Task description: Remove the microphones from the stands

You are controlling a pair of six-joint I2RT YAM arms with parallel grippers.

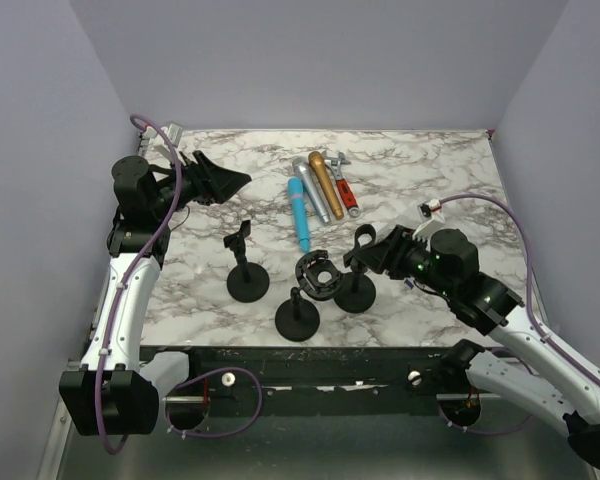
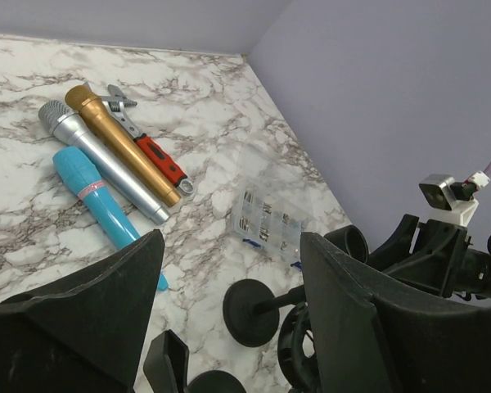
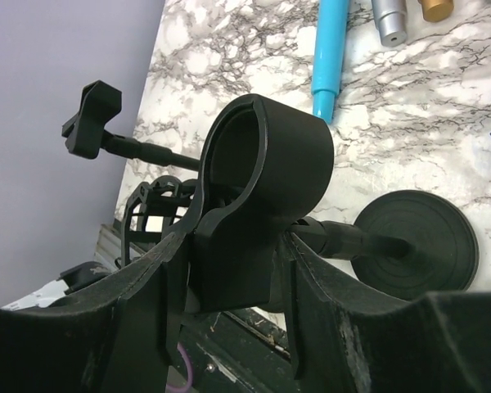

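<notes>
Right gripper (image 1: 361,250), top view: jaws closed on the clip (image 1: 362,239) of the right stand (image 1: 355,294), near the middle of the marble table (image 1: 430,170). Left gripper (image 1: 235,184) is spread wide over the far-left part of the table. Blue microphone (image 1: 300,212), silver microphone (image 1: 313,190) and gold microphone (image 1: 326,183) lie side by side flat on the table, beyond the stands. Left stand (image 1: 248,284) and middle stand (image 1: 297,321) sit to the left of the gripped one.

Left wrist view: fingers (image 2: 106,303) are wide apart. A red-handled wrench (image 2: 147,150) lies just beside the gold microphone, with a clear box (image 2: 266,217) to its right.

Right wrist view: fingers (image 3: 344,327) press both sides of the C-shaped clip. The stand's round base rests on the table beyond it.
</notes>
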